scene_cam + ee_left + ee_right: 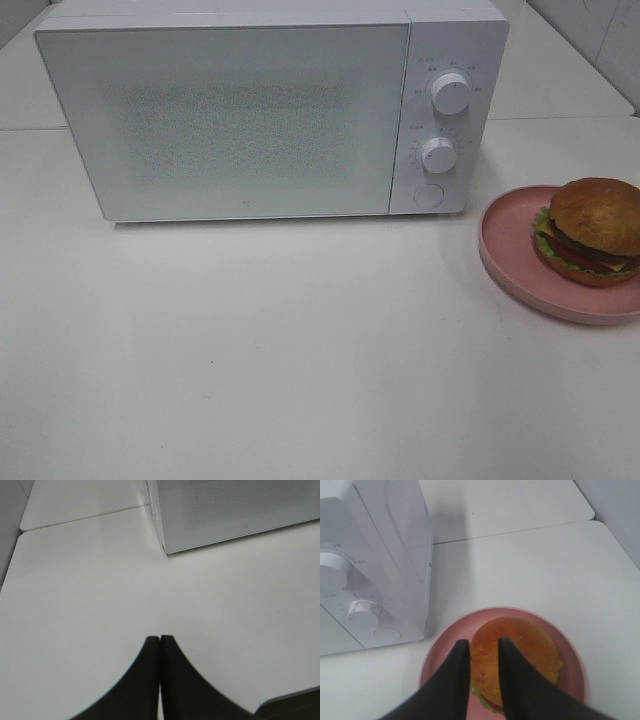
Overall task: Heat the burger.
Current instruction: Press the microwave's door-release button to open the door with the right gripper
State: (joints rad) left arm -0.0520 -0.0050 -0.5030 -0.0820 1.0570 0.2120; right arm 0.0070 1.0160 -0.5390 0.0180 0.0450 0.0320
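Pink plate point(508, 228) with the burger point(590, 232) on it sits on the white table point(300, 360), below and a bit ahead of the right gripper point(484, 642). That gripper hangs over it with only a narrow gap between its jaws and nothing in them. The bun shows through the gap in the wrist view. The high camera doesn't catch the gripper at all, so it's probably well clear of the food.

The burger sits off-centre on the plate, which leaves a stretch of bare rim on the side toward the microwave point(440, 40). That looks like the sensible spot to pinch, since carrying it by the plate beats squashing the bun.

The microwave stands off to the right gripper's left, close to the plate but not touching it. Its door point(220, 120) is closed, so the burger can't go in yet. Two knobs point(451, 92) and a round button point(428, 195) sit on the panel nearest the right gripper. The button is likely the door release, though that's a guess.

The left gripper point(160, 639) has its jaws pressed together on nothing and hovers over bare table, with the microwave's front corner ahead of it. It looks parked out of the way, leaving room for the door to swing.
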